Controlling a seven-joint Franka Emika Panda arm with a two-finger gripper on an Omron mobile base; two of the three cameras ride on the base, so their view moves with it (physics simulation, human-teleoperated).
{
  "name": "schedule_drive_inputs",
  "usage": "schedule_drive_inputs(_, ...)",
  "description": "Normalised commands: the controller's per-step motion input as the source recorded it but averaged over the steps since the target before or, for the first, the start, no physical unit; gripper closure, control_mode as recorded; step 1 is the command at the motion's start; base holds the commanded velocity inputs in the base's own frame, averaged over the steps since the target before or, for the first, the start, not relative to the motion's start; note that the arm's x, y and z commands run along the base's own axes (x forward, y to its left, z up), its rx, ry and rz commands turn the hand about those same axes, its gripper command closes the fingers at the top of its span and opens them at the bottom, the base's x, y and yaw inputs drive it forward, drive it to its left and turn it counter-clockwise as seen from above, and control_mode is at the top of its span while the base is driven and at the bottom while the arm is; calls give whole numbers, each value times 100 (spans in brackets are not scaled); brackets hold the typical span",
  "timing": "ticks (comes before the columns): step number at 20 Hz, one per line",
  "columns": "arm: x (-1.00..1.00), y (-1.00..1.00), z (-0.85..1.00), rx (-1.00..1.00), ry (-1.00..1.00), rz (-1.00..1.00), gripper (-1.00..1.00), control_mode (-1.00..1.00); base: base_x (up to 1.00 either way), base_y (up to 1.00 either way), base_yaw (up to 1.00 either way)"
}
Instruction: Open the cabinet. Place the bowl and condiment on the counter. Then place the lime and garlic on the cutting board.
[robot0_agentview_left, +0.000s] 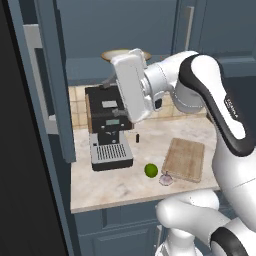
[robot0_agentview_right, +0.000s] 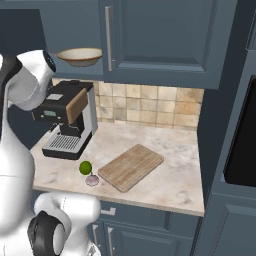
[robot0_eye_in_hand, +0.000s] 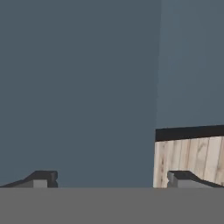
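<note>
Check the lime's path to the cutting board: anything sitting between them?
Yes, the garlic. It lies on the counter right beside the lime, near the front edge, close to the cutting board's near corner. A straight slide would brush it; lifting the lime over looks unobstructed.

lime (robot0_agentview_left: 151, 170) and garlic (robot0_agentview_left: 165, 179) just left of cutting board (robot0_agentview_left: 184, 159)

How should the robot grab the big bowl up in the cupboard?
Probably by its rim. The bowl is wide and shallow, too broad to span, and sits upright on the cabinet shelf. Come from the open front and pinch the near edge, one finger inside, one outside.
</note>
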Motion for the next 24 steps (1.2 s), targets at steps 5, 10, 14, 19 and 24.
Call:
schedule_drive_inputs(5, -12, -64, 0, 0, -16, 0, -100, -100, 0, 0, 0)
schedule_drive_inputs(10, -10, -64, 0, -4, -29, 0, -100, -100, 0, 0, 0)
schedule_drive_inputs(14, -21, -66, 0, -9, -39, 0, -100, -100, 0, 0, 0)
schedule_drive_inputs(19, -40, -65, 0, -1, -34, 0, -100, -100, 0, 0, 0)
schedule_drive_inputs(24, -54, -52, 0, 0, -36, 0, -100, -100, 0, 0, 0)
